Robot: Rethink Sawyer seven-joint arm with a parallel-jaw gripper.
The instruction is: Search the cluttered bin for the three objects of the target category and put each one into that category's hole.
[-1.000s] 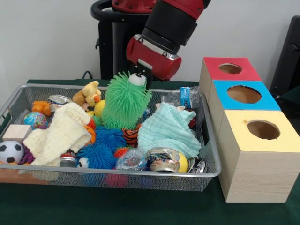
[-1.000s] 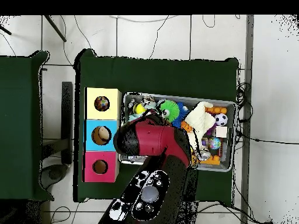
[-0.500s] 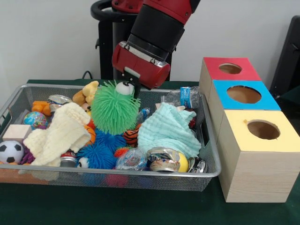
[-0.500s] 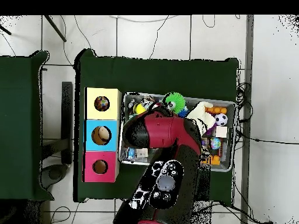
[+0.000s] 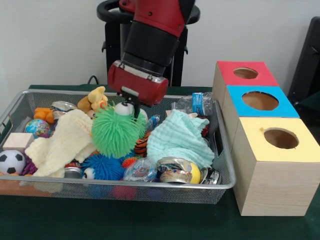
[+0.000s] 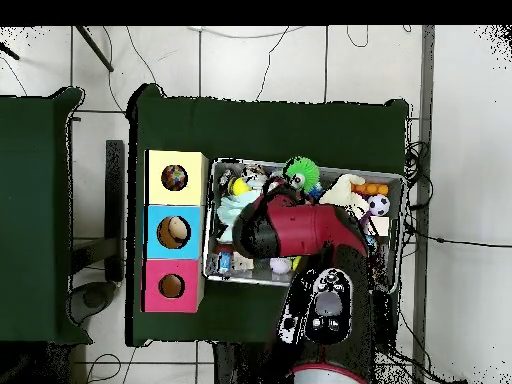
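Green cloth covers the table (image 5: 125,220) in the front view, where a wire bin (image 5: 150,189) sits left of three boxes (image 5: 265,150) topped red, blue and yellow. Its gripper (image 5: 129,106) is clamped on the green spiky ball (image 5: 117,131), held just above the clutter beside a cream cloth (image 5: 62,142) and a teal cloth (image 5: 180,137). No label is readable.

From overhead, the arm (image 6: 300,232) hides the gripper; the green spiky ball (image 6: 301,172) shows at the bin's far edge, and the yellow box's hole (image 6: 174,178) holds something.

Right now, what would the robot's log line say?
phase: carrying | gripper: shut on green spiky ball | ball: hanging over wire bin | boxes: beside bin
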